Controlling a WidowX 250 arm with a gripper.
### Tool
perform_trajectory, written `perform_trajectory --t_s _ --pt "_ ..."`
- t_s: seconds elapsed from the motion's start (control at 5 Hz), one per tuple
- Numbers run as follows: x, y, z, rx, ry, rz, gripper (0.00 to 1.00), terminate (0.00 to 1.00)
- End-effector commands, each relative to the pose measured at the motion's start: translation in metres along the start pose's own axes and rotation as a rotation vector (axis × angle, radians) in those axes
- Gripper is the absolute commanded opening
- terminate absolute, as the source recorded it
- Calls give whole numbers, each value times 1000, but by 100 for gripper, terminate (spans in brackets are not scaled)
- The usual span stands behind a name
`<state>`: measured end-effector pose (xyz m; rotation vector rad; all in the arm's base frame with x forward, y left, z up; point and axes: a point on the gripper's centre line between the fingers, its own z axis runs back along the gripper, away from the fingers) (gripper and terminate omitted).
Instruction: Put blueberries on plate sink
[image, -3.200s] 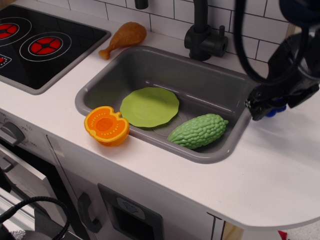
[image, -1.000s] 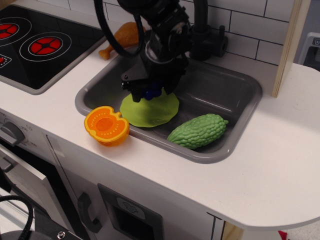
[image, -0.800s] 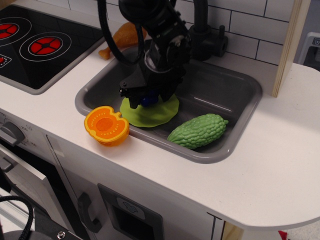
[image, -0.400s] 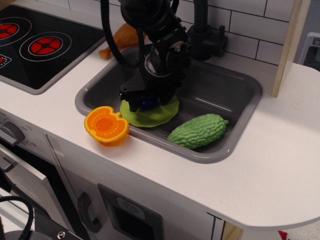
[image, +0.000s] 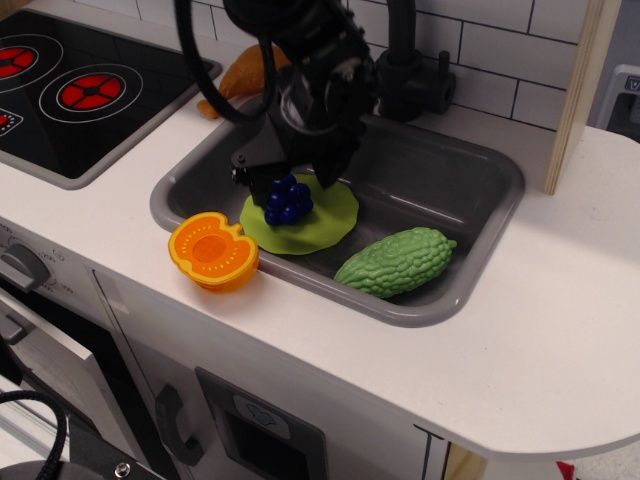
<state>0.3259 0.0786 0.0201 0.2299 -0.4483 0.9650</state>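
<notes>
The blueberries, a dark-blue cluster, lie on the left part of the lime-green plate, which sits in the grey sink. My black gripper hangs just above the blueberries, apart from them, with its jaws open and empty. The arm hides the back left part of the sink and the far edge of the plate.
A bumpy green gourd lies in the sink to the right of the plate. An orange halved fruit sits on the sink's front left rim. A toy drumstick, the black faucet and the stovetop are behind and to the left.
My gripper carried the blueberries from the right into the sink, lowered onto the plate, then opened and rose a little. The blueberries now lie free on the plate.
</notes>
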Motion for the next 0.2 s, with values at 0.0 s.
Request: perform_trajectory --t_s 0.0 --pt "27 -7 53 -108 2 81 100 100"
